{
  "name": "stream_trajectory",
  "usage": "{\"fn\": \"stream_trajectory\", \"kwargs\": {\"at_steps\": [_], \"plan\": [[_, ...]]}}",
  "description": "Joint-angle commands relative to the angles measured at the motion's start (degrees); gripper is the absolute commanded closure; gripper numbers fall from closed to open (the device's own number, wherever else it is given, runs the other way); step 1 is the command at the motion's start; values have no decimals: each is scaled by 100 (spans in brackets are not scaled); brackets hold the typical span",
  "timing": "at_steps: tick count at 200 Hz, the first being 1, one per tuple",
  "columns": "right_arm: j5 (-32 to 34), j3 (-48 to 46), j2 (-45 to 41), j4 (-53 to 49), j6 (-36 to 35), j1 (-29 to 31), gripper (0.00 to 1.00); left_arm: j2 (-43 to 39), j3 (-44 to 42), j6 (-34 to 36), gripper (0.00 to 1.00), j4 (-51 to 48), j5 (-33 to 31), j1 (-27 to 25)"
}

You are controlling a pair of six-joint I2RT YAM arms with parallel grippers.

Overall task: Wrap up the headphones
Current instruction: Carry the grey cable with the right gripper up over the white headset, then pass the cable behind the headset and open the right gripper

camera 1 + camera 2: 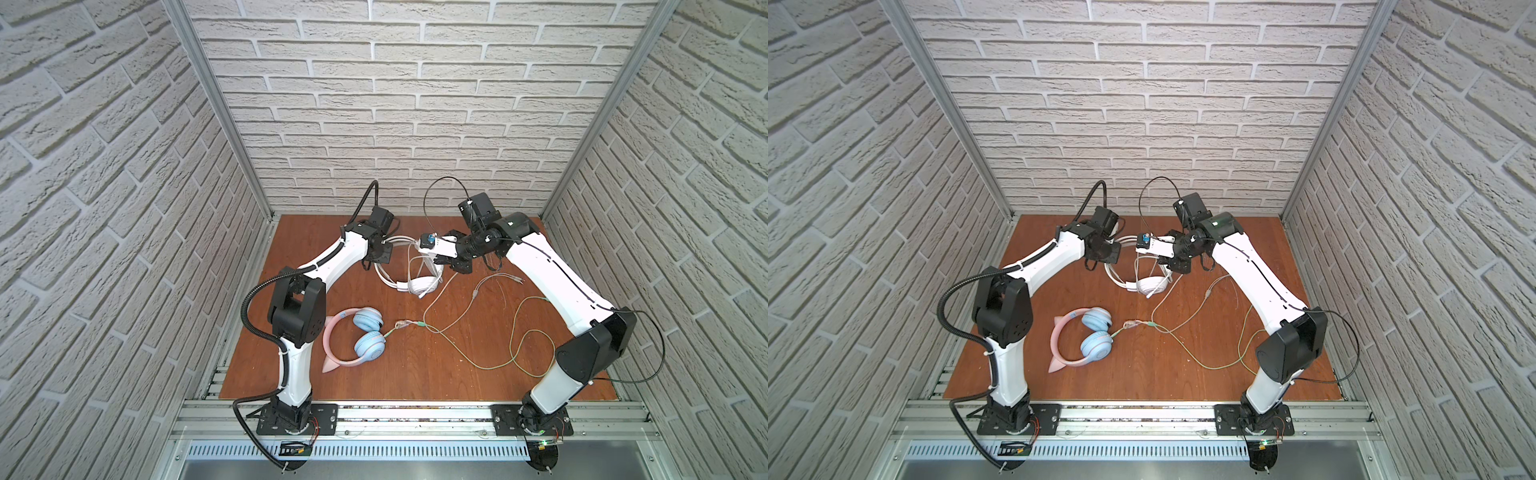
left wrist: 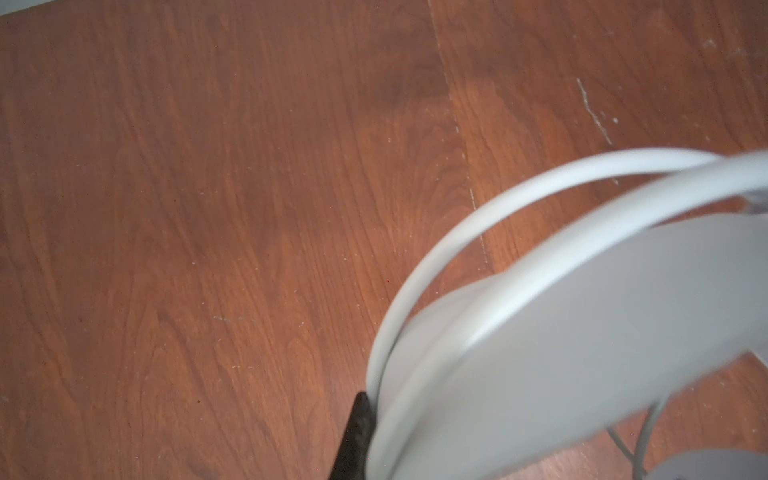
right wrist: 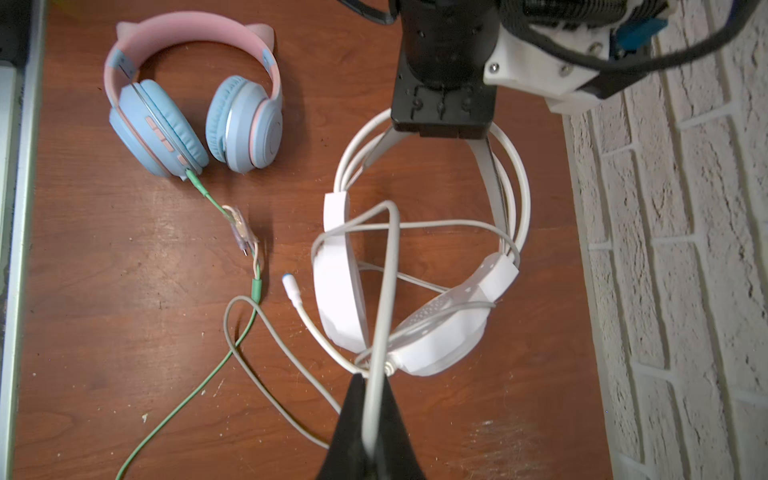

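Tabletop (image 1: 415,374) bearing two pairs, with wrapping judged to be at an early stage. The white headphones (image 3: 338,291), far centre, are clamped at the headband by the closed left gripper (image 3: 444,126). The right gripper (image 3: 372,419), also closed, pinches their pale cable (image 3: 384,291). About one turn crosses the earcups and the rest trails loose. The pink headphones (image 1: 361,332), near left, lie untouched, their greenish cable (image 3: 256,288) sprawled unwound.

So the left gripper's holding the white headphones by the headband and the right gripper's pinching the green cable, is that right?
Not quite: the right gripper pinches the pale cable of the white headphones, not the green cable, which lies loose on the table, as the right wrist view shows. The left gripper does hold the headband.
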Motion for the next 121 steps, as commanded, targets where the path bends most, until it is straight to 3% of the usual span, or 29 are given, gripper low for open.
{"fn": "stream_trajectory", "kwargs": {"at_steps": [1, 75, 103, 121], "plan": [[353, 171, 95, -37, 59, -122, 95, -408, -138, 428, 100, 155, 481, -28], [1391, 668, 893, 9, 277, -246, 95, -924, -560, 1067, 100, 240, 1112, -88], [1262, 777, 1131, 200, 604, -312, 95, -1043, -652, 1217, 100, 196, 1576, -88], [1255, 1005, 1388, 130, 837, -360, 95, -972, -541, 1336, 100, -52, 1554, -161]]}}
